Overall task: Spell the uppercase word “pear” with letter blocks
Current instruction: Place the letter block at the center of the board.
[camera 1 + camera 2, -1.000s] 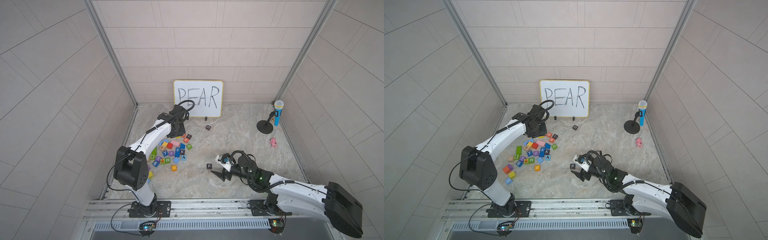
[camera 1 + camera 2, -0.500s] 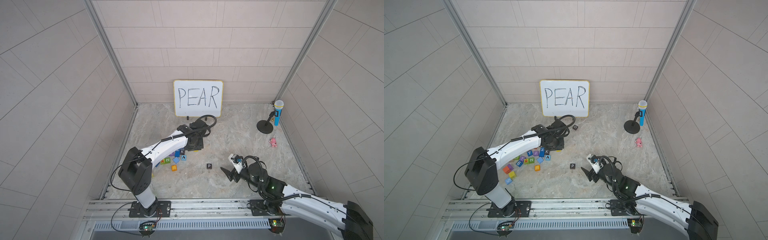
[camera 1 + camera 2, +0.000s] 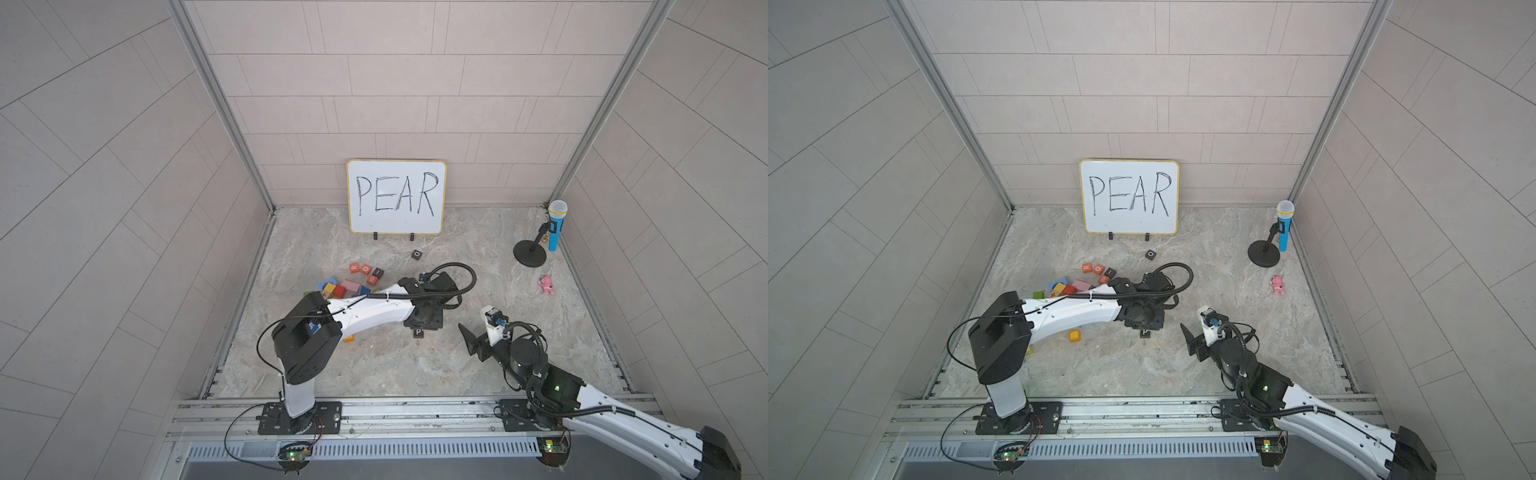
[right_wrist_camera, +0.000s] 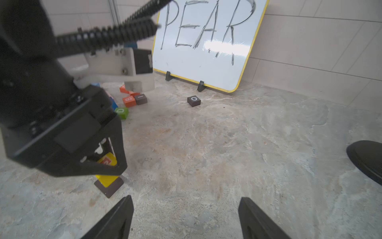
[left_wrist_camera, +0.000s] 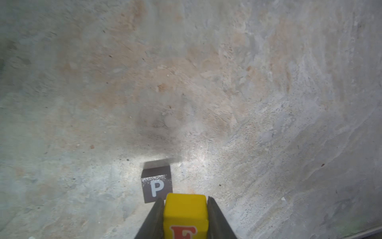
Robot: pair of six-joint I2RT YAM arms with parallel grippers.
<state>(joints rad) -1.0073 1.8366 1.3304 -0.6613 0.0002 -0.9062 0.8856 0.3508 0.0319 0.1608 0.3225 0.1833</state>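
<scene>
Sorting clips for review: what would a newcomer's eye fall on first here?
The whiteboard reading PEAR, propped against the back wall. Then the left hand, shut on a yellow E block, right by the black P block mid-floor. The right hand hangs open and empty nearby, and a jumble of coloured blocks lies beyond the left arm.

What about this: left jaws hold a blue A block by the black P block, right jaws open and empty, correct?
No: the left wrist view shows the left jaws holding the yellow E block, not a blue A, by the black P block; right jaws open and empty.
</scene>
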